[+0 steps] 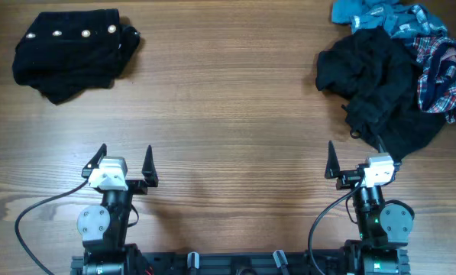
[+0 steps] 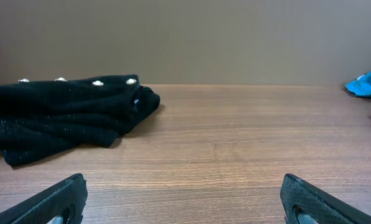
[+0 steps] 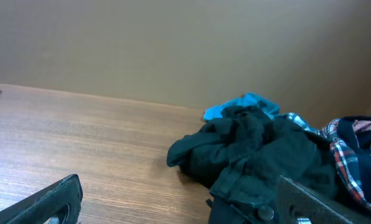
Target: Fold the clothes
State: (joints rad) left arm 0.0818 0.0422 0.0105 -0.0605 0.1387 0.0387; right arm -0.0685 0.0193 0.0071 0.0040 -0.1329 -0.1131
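A black textured garment with a row of pale buttons lies bunched at the far left; the left wrist view has it ahead and to the left. My left gripper stands open near the front edge, well short of it, with only bare wood between its fingers. At the far right is a heap of clothes: a crumpled black garment, a teal-blue one and a red-blue plaid one. My right gripper is open, its right finger at the black garment's near hem.
The wooden table spreads between the two lots of clothes. Both arm bases and their cables sit along the front edge. A plain wall rises behind the table's far edge in both wrist views.
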